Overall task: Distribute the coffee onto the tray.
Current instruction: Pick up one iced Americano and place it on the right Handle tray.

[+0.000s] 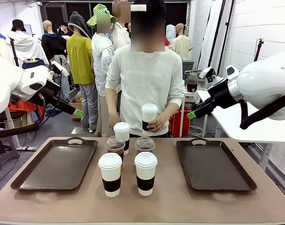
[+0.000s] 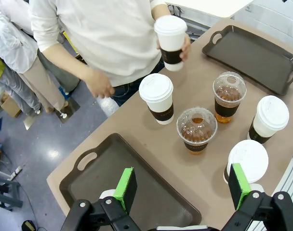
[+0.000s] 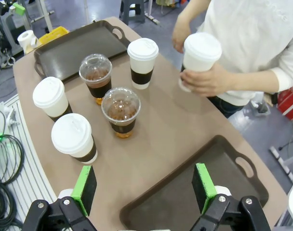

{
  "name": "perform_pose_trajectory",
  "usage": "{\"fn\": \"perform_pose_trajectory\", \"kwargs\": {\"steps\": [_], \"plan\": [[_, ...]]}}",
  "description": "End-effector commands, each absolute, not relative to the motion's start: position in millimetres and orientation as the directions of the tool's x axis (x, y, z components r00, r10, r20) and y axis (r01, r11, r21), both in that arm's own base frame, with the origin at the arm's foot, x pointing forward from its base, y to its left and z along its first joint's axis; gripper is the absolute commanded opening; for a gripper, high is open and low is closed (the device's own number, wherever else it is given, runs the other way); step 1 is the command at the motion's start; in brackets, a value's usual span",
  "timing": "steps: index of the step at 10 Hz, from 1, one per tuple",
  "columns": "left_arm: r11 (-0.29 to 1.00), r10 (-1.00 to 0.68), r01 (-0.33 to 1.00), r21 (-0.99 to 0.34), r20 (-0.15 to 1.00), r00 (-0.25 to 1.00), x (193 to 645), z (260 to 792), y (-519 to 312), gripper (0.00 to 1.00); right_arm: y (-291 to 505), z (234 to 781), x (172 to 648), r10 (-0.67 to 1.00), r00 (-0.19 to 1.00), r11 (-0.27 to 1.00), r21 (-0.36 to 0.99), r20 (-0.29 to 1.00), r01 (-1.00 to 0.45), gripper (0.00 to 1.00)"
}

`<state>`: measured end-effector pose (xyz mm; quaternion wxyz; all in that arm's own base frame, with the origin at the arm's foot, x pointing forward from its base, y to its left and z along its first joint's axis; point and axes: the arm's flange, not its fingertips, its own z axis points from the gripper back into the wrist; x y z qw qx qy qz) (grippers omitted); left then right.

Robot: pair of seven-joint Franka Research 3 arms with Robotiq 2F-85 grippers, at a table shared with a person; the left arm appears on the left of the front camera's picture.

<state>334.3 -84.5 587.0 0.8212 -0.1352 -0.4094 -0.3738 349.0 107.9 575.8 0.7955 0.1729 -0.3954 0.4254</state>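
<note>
Left tray (image 1: 53, 164): dark, bare, flat on the worktop (image 1: 170, 201), directly under the left fingers (image 2: 126, 190).
Left fingers: spread wide, holding nothing, raised clear of the worktop.
Front-left cup (image 1: 110, 174): white, black sleeve, upright, just beyond the left fingers' right-hand pad in the left wrist view.
Left clear cup (image 1: 115, 147): domed lid, brown liquid, upright, farther ahead of the left fingers.
Rear cup (image 1: 122, 136): white, upright, beyond the clear cups.
Front-right cup (image 1: 146, 172): white, upright, beside the front-left cup.
Right clear cup (image 1: 145, 145): upright, ahead of the right fingers (image 3: 203, 187).
These five stand grouped between the trays, none on either.
Held cup (image 1: 149, 117): white, in the person's hand (image 1: 157, 124) at the far edge, well beyond both sets of fingers.
Right tray (image 1: 213, 164): dark, bare, under the right fingers.
Right fingers: fully apart, empty, raised.
</note>
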Motion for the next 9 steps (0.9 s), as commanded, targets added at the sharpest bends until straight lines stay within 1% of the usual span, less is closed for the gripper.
{"fn": "perform_pose_trajectory", "kwargs": {"steps": [1, 4, 5, 6, 8, 9], "plan": [[0.683, -0.500, 0.726, 0.081, 0.777, 0.384, 333.6, 588.0, -83.5, 1.00, 107.9, 575.8, 349.0, 0.540, 0.325, 0.578, -0.061, 0.776, -0.814, 1.00], [0.683, -0.500, 0.726, 0.081, 0.777, 0.384, 333.6, 588.0, -83.5, 1.00, 98.6, 595.6, 405.6, 0.643, 0.259, 0.472, -0.106, 0.721, -0.875, 1.00], [0.683, -0.500, 0.726, 0.081, 0.777, 0.384, 333.6, 588.0, -83.5, 1.00, 95.6, 594.5, 422.8, 0.674, 0.192, 0.385, -0.118, 0.713, -0.915, 1.00], [0.683, -0.500, 0.726, 0.081, 0.777, 0.384, 333.6, 588.0, -83.5, 1.00, 91.5, 587.5, 441.0, 0.683, 0.157, 0.339, -0.120, 0.713, -0.933, 1.00], [0.683, -0.500, 0.726, 0.081, 0.777, 0.384, 333.6, 588.0, -83.5, 1.00, 88.6, 566.5, 462.8, 0.650, 0.050, 0.213, -0.118, 0.759, -0.970, 1.00], [0.683, -0.500, 0.726, 0.081, 0.777, 0.384, 333.6, 588.0, -83.5, 1.00, 87.9, 553.4, 469.0, 0.626, 0.046, 0.198, -0.101, 0.778, -0.975, 1.00]]}}
